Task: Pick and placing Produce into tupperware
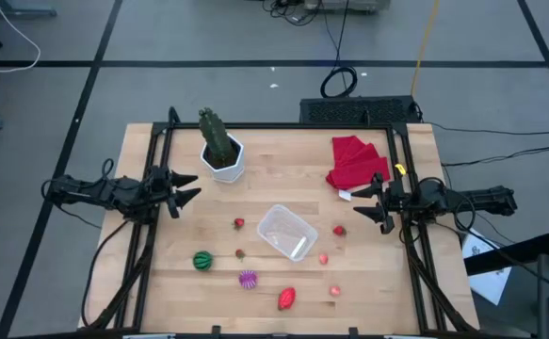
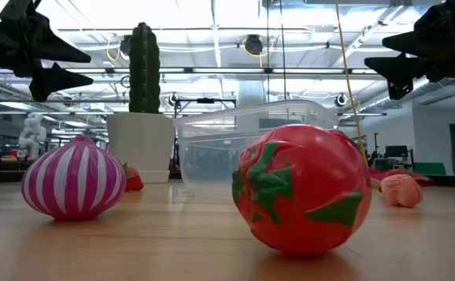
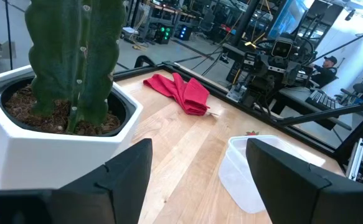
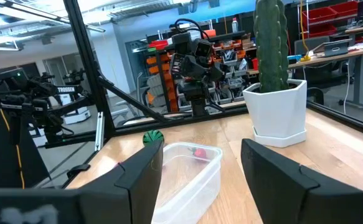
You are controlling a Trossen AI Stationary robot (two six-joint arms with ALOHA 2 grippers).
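Tupperware [image 1: 286, 232]: clear, rounded-cornered, uncovered, set at an angle near the middle of the wooden table [image 1: 283, 155], empty.

Produce, all on the table outside the tupperware:
- green striped melon [image 1: 202, 261], toward the left near side;
- purple ridged piece [image 1: 248, 279], just right of the melon, nearer the front edge;
- large red strawberry [image 1: 287, 298], close to the front edge, filling the foreground of the low view [image 2: 301, 190];
- small red berry [image 1: 239, 223], left of the tupperware;
- second small berry [image 1: 240, 253], just off its near-left corner;
- red berry [image 1: 339, 230], right of the tupperware;
- two pink pieces [image 1: 324, 259] [image 1: 334, 291], on its near-right side.

Left claw [image 1: 187, 187]: raised above the left edge of the table, fingers spread, nothing between them, pointed toward the middle.

Right claw [image 1: 361, 202]: raised above the right edge, fingers spread, nothing between them, facing the left claw across the table.

Cactus [image 1: 214, 135] in white hexagonal pot [image 1: 227, 162]: upright at the far left of the table, near the left claw.

Red cloth [image 1: 355, 161]: crumpled at the far right, just beyond the right claw.
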